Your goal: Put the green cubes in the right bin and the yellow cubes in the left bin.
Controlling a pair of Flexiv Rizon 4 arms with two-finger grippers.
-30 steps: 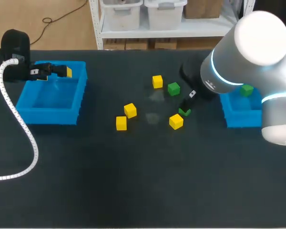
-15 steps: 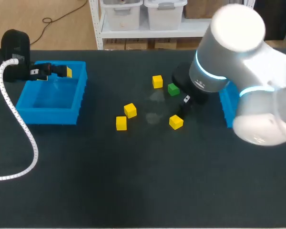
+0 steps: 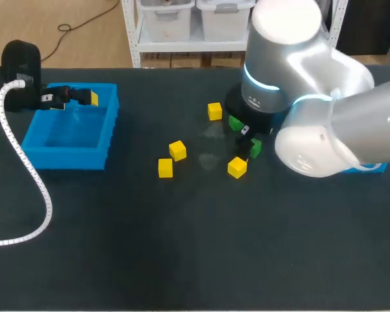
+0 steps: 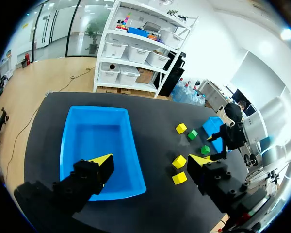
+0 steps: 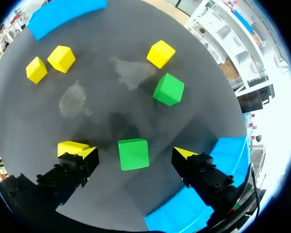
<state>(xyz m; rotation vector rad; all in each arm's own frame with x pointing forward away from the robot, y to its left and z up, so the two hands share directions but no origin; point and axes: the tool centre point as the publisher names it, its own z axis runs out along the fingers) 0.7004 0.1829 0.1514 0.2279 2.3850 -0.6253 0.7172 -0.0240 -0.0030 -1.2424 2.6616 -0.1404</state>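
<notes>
- Black bench (image 3: 182,247): it carries everything here, two bins and a scatter of cubes across the middle.
- Big silver right arm (image 3: 299,84): it comes in from the right and reaches toward the middle. The right fingers (image 3: 249,140) point down over the cube cluster and are spread wide, gripping nothing.
- Black left arm (image 3: 19,65) with its white coiled cable: the left fingers (image 3: 86,97) hang at the far rim of the left bin. They too are parted and hold nothing.
- Blue plastic left bin (image 4: 68,145): in the left wrist view it lies under and ahead of the left fingers, nearer one yellow tip than the other.
- Blue plastic right bin (image 5: 184,204): it is just beside and behind one right finger, and the right arm's bulk mostly hides it in the head view.
- First green cube (image 5: 133,154): it sits on the bench squarely between the right fingers, with a gap on each side and neither tip touching.
- Second green cube (image 5: 168,89): it is ahead of the right fingers, close to the first.
- Nearest yellow cube (image 5: 68,145): it lies just outside one right finger, tucked beside its tip.
- Yellow cube (image 5: 160,53): it is farther ahead of the right fingers, just past the second green cube.
- Pair of yellow cubes (image 5: 61,58): they lie side by side, ahead of the right fingers and off toward the left bin, well apart from both green cubes.
</notes>
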